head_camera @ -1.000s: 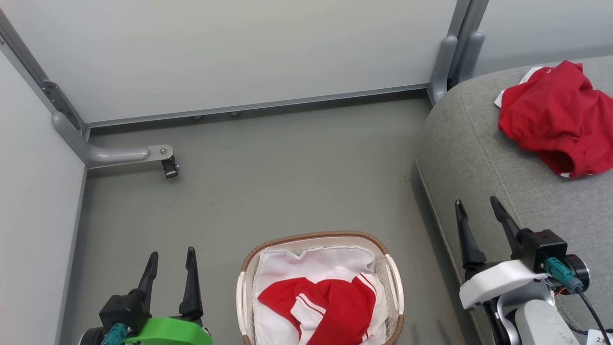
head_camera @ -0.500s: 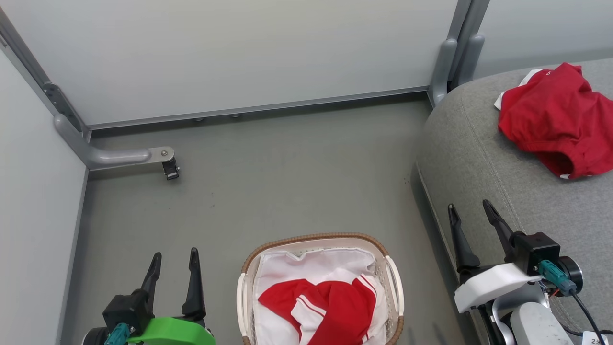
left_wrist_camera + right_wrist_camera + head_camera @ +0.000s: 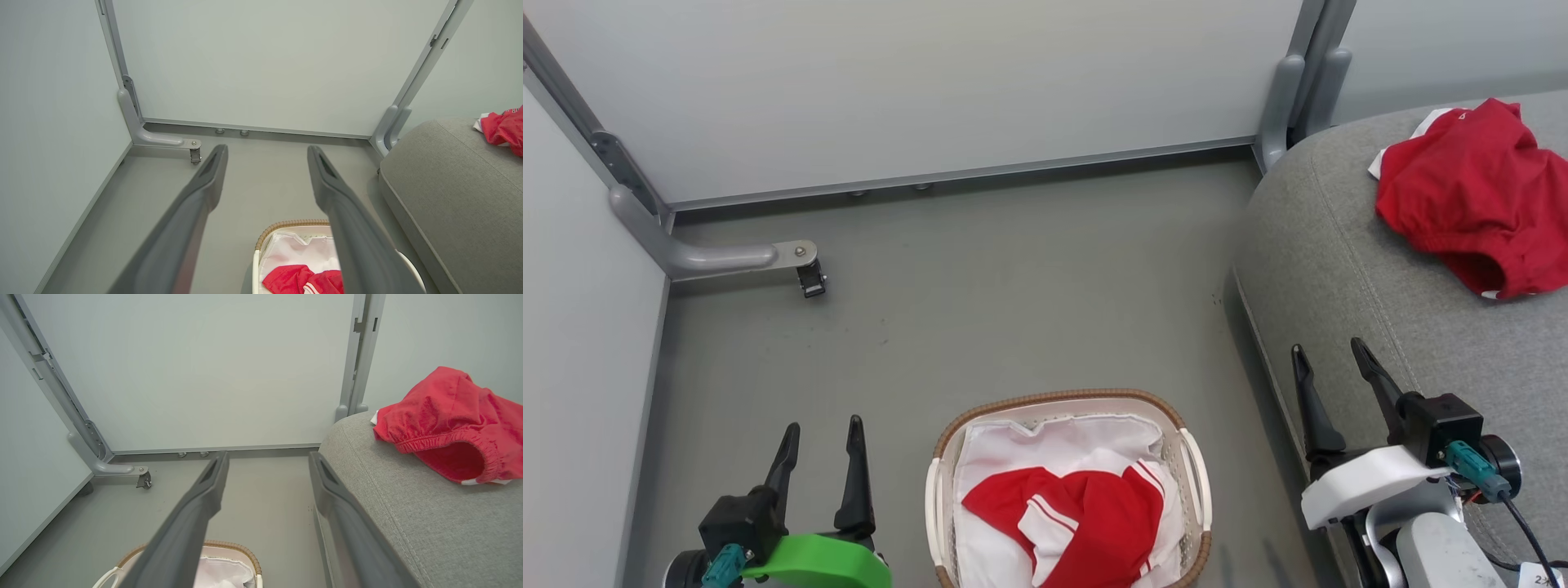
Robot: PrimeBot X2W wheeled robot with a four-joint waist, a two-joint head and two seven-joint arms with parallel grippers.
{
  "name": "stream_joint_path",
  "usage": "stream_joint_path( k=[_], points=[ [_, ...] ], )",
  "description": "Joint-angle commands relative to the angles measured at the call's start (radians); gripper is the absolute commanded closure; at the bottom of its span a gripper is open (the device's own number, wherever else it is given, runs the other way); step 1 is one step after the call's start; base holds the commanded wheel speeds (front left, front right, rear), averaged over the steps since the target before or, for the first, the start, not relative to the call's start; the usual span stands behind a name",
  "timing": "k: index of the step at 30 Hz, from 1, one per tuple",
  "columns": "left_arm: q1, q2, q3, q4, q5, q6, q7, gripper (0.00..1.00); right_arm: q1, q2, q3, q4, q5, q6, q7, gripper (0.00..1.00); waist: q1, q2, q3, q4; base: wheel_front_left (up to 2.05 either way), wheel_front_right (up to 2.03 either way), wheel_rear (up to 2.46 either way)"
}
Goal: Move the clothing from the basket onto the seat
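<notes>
Half done: red garment (image 3: 1474,192) on seat (image 3: 1339,269) upper right, second garment (image 3: 1094,523) in basket (image 3: 1062,398) bottom centre. My left pincer (image 3: 823,423), right pincer (image 3: 1326,345) wide, empty; I grab it next.

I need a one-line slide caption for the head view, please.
Left gripper and right gripper open and empty; one red garment on the grey seat, a second red garment in the basket.

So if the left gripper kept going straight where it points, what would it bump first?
Probably the grey floor, right by the foot of the white wall. The basket sits below the line of the left gripper. Depth is hard to judge.
</notes>
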Motion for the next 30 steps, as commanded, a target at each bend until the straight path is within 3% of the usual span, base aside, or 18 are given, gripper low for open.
stream_joint_path(
  k=[1, 10, 20, 30],
  points=[
    [-0.019, 0.001, -0.002, -0.003, 0.006, -0.003, 0.001, 0.0, -0.01, -0.004, -0.004, -0.005, -0.003, -0.001, -0.002, 0.0, 0.0001, 0.0, 0.01, 0.0, 0.0, 0.0, 0.0],
    [-0.111, 0.001, -0.079, 0.021, 0.07, -0.035, 0.001, 0.0, -0.044, -0.003, -0.055, -0.024, -0.024, -0.001, -0.002, 0.0, 0.0001, 0.0, 0.084, -0.001, 0.0, 0.0, 0.0],
    [-0.328, 0.002, -0.306, 0.232, 0.146, -0.065, 0.0, 0.0, -0.123, -0.003, -0.101, -0.064, -0.055, -0.001, -0.002, 0.0, 0.0001, 0.0, 0.242, -0.033, 0.0, 0.0, 0.0],
    [-0.566, 0.003, -0.667, 0.529, -0.053, -0.066, 0.036, 0.0, -0.231, -0.003, -0.077, -0.105, -0.03, -0.001, -0.002, 0.0, 0.0001, 0.0, 0.467, -0.111, 0.0, 0.0, 0.0]
  ],
)
